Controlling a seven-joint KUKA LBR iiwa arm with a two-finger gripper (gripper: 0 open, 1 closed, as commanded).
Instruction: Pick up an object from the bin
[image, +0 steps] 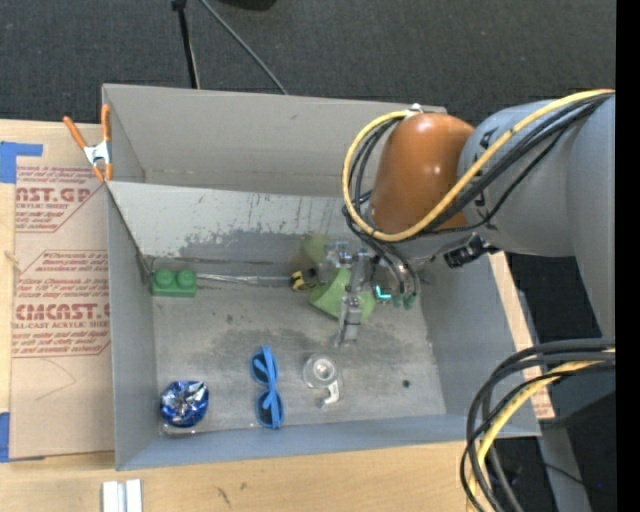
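Gripper (350, 322) low over a pale green thing (325, 296) near the bin's (290, 210) back wall.
Open or closed cannot be told; blue glasses (266, 387) lie well apart.

A green two-stud building brick (174, 282) lies at the back left of the bin (133, 350), near the left wall; what looks like a thin grey rod (240, 276) runs rightward from beside it along the back, ending at a small yellow-and-black piece (301, 279); blue toy glasses (266, 388) lie towards the front, about the middle; just right of them sits a clear plastic piece (322, 376); a blue-and-silver ball (184, 402) rests in the front left corner.
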